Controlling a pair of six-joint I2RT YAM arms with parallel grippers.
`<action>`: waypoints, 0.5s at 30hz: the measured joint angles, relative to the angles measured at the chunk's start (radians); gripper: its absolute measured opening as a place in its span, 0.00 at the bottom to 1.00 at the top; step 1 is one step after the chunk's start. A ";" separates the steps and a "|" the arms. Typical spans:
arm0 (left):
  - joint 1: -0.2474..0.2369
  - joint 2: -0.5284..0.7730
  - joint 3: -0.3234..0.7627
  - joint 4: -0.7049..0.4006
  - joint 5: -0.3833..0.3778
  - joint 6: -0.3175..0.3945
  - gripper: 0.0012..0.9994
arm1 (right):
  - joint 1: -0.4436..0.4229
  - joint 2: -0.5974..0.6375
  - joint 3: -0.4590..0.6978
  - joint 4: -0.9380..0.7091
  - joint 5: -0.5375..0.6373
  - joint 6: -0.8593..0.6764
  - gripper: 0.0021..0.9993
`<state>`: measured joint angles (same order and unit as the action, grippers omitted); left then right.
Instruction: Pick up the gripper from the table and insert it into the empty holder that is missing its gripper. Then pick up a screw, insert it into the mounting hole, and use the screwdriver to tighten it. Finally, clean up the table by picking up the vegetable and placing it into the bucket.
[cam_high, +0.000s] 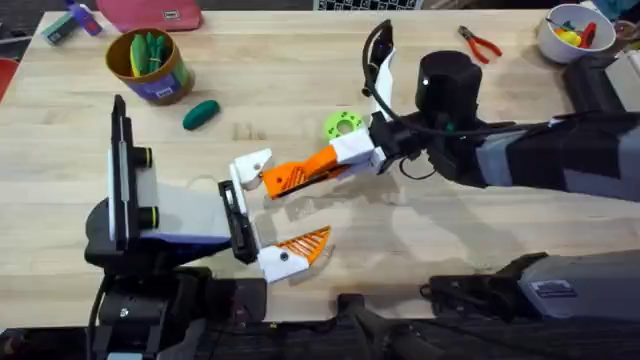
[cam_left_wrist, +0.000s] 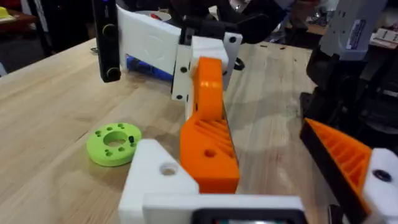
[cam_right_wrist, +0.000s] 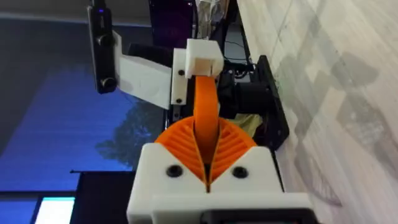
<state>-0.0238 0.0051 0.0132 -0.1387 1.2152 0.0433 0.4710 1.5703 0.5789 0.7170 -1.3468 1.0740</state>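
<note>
The left arm's jaws (cam_high: 275, 208) gape, the holder (cam_high: 252, 165) bare to receive its tip. The right jaws (cam_high: 345, 160) pinch the gripper (cam_high: 300, 175), its end touching the holder (insertion underway, I judge). Beyond the holder, the vegetable (cam_high: 200, 114) lies beside the bucket (cam_high: 150, 65).

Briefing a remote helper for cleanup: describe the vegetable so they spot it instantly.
Start at the bucket, the yellow-lined tub near the table's far left corner. Just beside it toward the middle, lying on bare wood, is the vegetable: small, dark green, smooth and oblong. The other green thing nearby, the disc, is bright green, round and has holes.
</note>
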 joint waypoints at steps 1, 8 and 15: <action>0.000 0.000 0.000 0.000 0.000 0.000 0.99 | 0.000 0.000 0.000 0.007 0.000 0.000 0.01; 0.000 0.000 0.000 0.000 0.001 0.000 0.99 | 0.000 0.000 0.001 0.033 0.005 0.004 0.01; 0.000 0.000 0.000 0.000 0.001 0.000 0.99 | 0.000 0.000 0.001 0.039 0.024 0.023 0.01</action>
<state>-0.0238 0.0051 0.0135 -0.1387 1.2160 0.0433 0.4713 1.5703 0.5797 0.7555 -1.3226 1.0969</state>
